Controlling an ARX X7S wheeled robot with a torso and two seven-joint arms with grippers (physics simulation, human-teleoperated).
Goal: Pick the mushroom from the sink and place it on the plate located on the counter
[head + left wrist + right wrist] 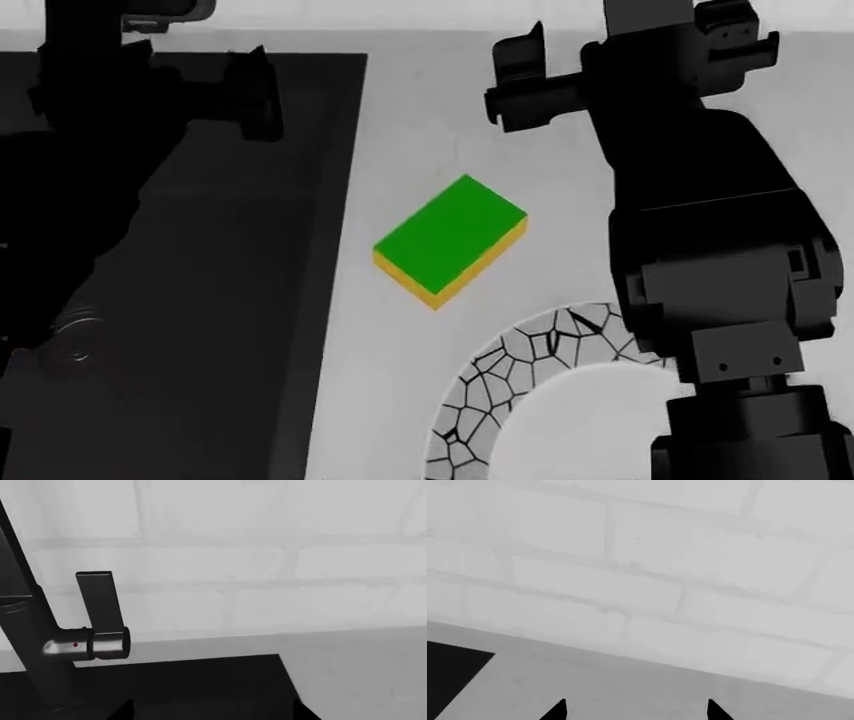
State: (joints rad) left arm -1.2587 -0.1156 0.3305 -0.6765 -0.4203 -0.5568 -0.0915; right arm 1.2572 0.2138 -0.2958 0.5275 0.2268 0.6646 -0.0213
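Head view: the black sink (227,300) fills the left of the frame, its metal drain (76,338) at lower left. No mushroom shows anywhere (the left arm hides much of the basin). The left fingers (256,95) hang at upper left, the right fingers (521,72) at top centre over the pale table (387,160), spread apart and holding nothing. A green sponge (450,240) lies mid-frame, above the crackle-rimmed plate (501,390) at bottom right.

Left wrist view: a dark faucet (100,617) stands at left before a white brick wall (267,555); two fingertips, set apart, hold nothing.

Right wrist view: wall, table, sink corner.
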